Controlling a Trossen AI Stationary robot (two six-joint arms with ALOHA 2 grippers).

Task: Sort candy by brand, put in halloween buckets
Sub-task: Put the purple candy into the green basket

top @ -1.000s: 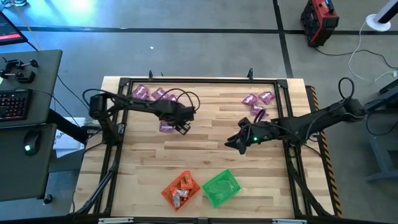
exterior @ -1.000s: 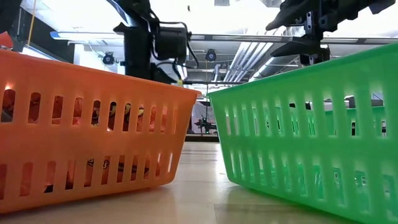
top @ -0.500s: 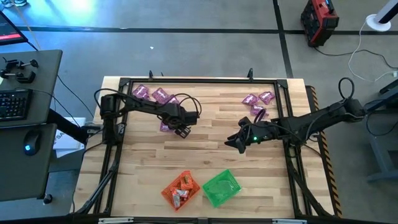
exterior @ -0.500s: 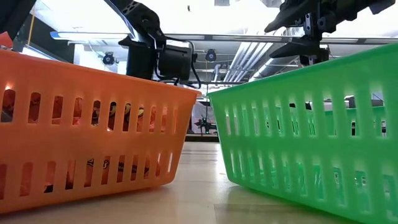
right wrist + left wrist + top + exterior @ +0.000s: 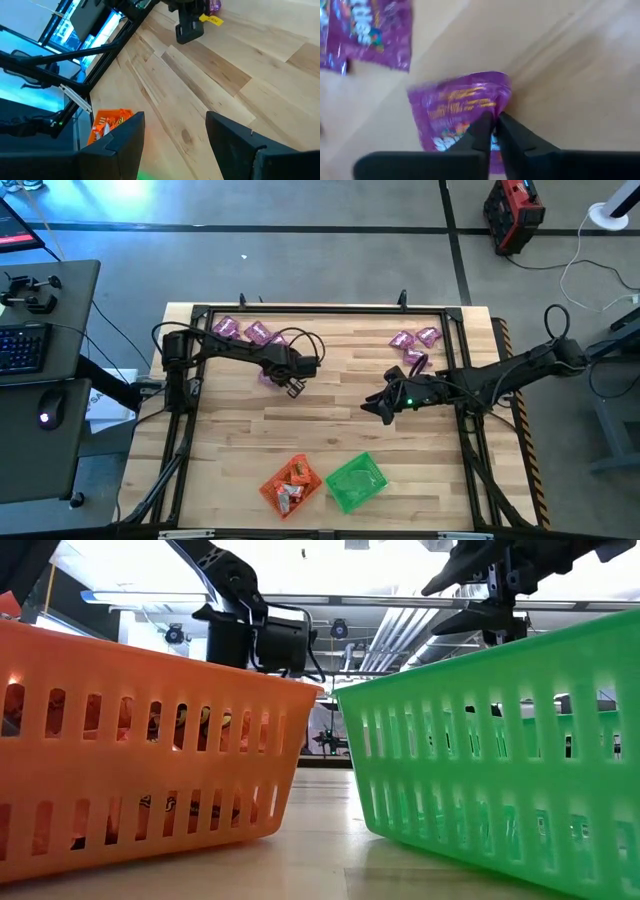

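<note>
Purple candy packets lie flat on the wooden table in two groups, far left (image 5: 240, 330) and far right (image 5: 414, 345). One more purple packet (image 5: 457, 105) lies under my left gripper (image 5: 291, 386), which is shut on it, left of the table's middle. My right gripper (image 5: 378, 408) hovers open right of the middle, holding nothing. The orange bucket (image 5: 292, 483), with orange-red candy inside, and the green bucket (image 5: 356, 480) stand side by side at the near edge. My left gripper pinches the purple packet between its two fingertips (image 5: 482, 131), close to one side edge of the wrapper (image 5: 501, 102). The fingers come from above, pointing down. The packet still appears to lie flat on the table.
A black metal frame (image 5: 300, 308) runs around the table top. Another purple packet (image 5: 370, 25) lies close beyond the one I hold. Bare wood (image 5: 330, 420) stretches between the grippers and the buckets. In the low view both buckets (image 5: 150, 740) (image 5: 490, 750) hide the table behind them.
My left gripper has come down a little toward the table onto the purple packet, and its fingers have shut on it. My right gripper has kept still.
</note>
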